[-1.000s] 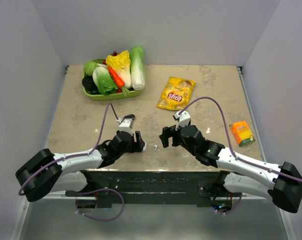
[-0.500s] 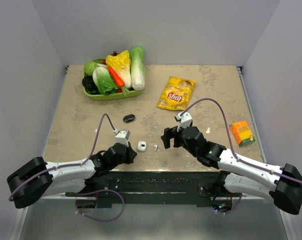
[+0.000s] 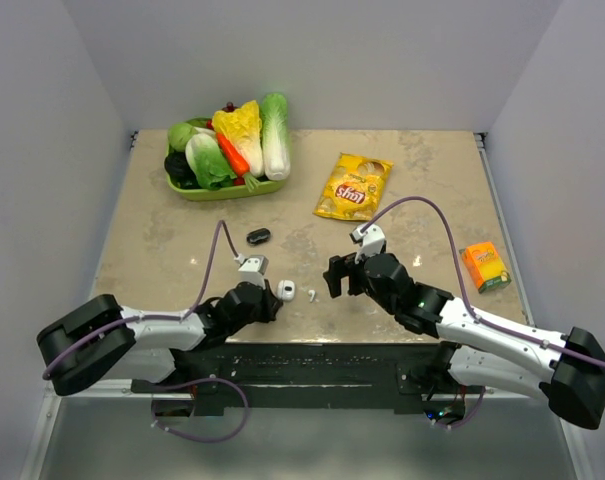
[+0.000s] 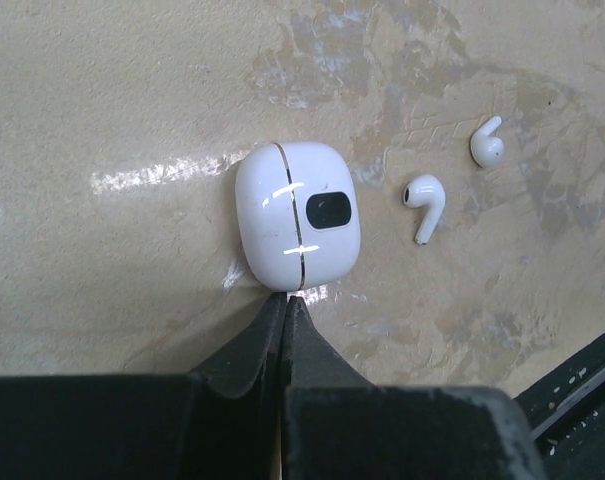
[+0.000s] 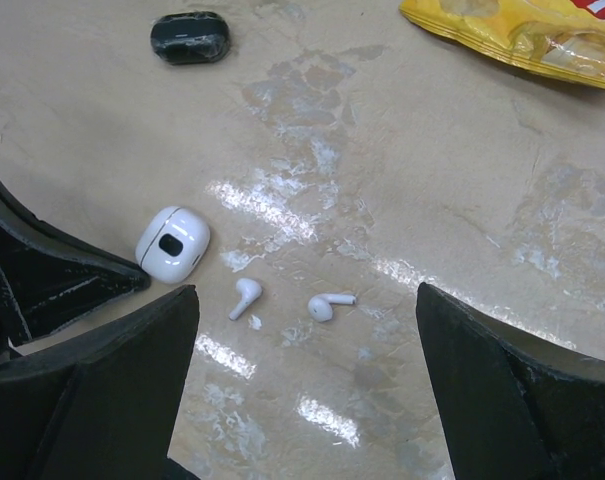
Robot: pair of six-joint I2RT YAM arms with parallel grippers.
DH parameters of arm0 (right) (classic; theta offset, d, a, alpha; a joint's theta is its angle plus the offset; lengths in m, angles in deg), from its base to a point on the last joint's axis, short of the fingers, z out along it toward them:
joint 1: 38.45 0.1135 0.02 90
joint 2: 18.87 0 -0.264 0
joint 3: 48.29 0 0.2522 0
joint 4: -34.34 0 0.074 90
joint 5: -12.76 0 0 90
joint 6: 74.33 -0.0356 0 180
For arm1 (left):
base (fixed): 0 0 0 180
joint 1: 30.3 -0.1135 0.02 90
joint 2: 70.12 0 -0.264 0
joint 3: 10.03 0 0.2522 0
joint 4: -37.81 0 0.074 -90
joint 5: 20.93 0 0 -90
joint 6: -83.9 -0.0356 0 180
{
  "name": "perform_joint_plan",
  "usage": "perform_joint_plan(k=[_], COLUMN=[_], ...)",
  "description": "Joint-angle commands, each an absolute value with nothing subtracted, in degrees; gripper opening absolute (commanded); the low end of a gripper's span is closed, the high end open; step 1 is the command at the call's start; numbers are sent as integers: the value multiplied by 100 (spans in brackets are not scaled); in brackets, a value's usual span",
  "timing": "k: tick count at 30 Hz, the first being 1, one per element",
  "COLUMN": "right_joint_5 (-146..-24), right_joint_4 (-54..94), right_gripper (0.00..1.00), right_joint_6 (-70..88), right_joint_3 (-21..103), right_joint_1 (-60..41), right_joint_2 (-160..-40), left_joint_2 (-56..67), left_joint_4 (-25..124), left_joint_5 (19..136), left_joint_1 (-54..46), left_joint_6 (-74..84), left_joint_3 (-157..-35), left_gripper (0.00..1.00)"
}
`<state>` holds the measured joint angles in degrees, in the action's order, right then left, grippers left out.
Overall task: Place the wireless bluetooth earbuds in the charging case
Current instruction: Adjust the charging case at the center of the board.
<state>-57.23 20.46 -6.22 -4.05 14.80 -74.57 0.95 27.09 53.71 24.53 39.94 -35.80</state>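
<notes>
Lying loose on the worktop (image 3: 152, 240), the wireless bluetooth earbuds (image 4: 425, 205) sit side by side, apart from each other and just beside the charging case (image 4: 297, 215). The case rests flat with its lid seam shut. The left end effector (image 4: 285, 300) has its fingers pressed together, tips touching the case's near edge. The right end effector (image 3: 330, 277) hovers over the buds with fingers spread wide, holding nothing. A dark rounded object (image 5: 190, 36) lies farther back. The likely risk is that a push from the closed tips slides the unopened case across the glossy surface into the buds and scatters them. The buds are also tiny and could squirt out of a pinch.
</notes>
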Motion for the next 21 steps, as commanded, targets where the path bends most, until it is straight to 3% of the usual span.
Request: perform_joint_plan(k=[1, 21], right_joint_5=[-5597, -5579], right_joint_4=[1926, 1838], right_gripper=[92, 93], right_joint_6=[-674, -683], right_joint_3=[-377, -394], right_joint_1=[1507, 1490], right_joint_2=[-7292, -7257], left_joint_2=[292, 1424], left_joint_4=[2907, 2381], left_joint_5=[5088, 5500], left_joint_1=[2454, 1786], left_joint_6=[4022, 3495], left_joint_3=[-3777, -4655], left_gripper=[0, 1])
